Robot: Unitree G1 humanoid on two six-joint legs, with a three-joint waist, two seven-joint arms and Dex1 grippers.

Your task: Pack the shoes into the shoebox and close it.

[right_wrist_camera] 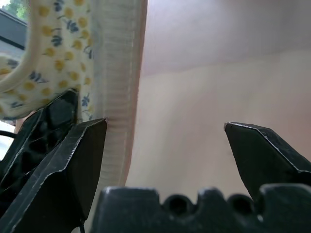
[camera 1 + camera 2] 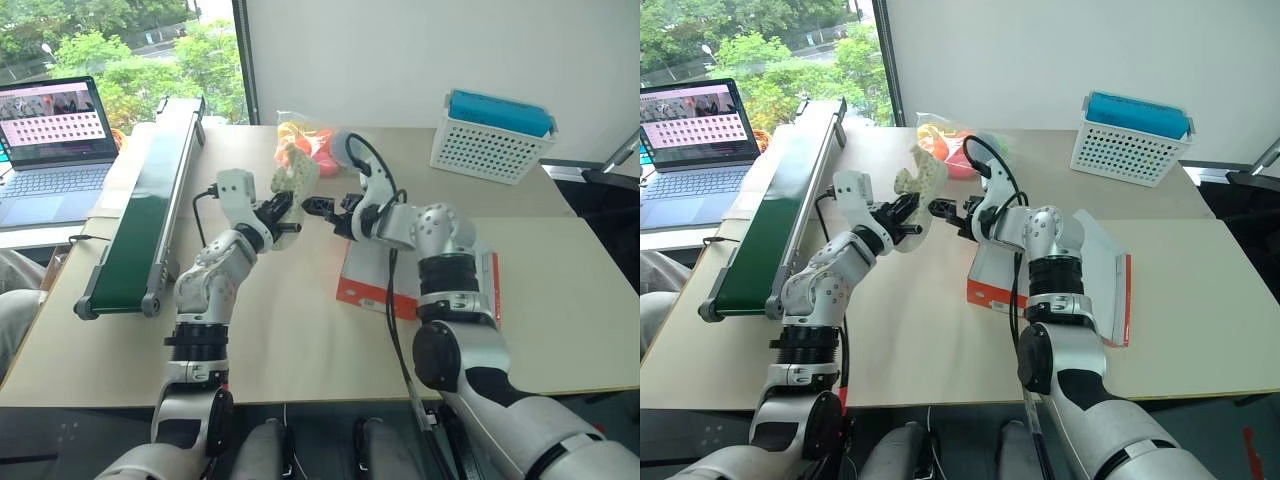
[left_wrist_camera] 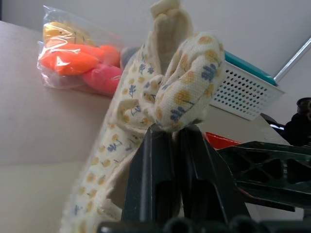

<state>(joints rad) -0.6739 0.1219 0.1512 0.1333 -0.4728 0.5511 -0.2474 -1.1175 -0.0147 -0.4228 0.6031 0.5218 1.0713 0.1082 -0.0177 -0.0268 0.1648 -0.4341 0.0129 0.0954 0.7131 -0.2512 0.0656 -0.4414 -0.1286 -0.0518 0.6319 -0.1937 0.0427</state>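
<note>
Black fingers of the left end effector rose closest to the lens, clenched on the fabric of one shoe, a cream one printed with small yellow and blue flowers. That shoe stood nearly upright in the air above the bench, just to the left of the shoebox.

Facing it, the right end effector was spread wide and grasping nothing; one of its fingertips sat right beside the shoe's ribbed pale sole, though contact could not be judged. Its arm reached out over the shoebox, covering much of it.

Red-orange outside and pale within, the shoebox lay on the bench with its flap lid folded out to its right side. Whether anything lay in it could not be told.

Beyond the shoebox, toward the wall, a clear bag of toys in orange, pink and yellow rested on the bench. Farther right of the shoebox and also toward the wall stood a white perforated basket with a blue top. Well to the left of the shoebox ran a long green conveyor, and past that an open laptop.
</note>
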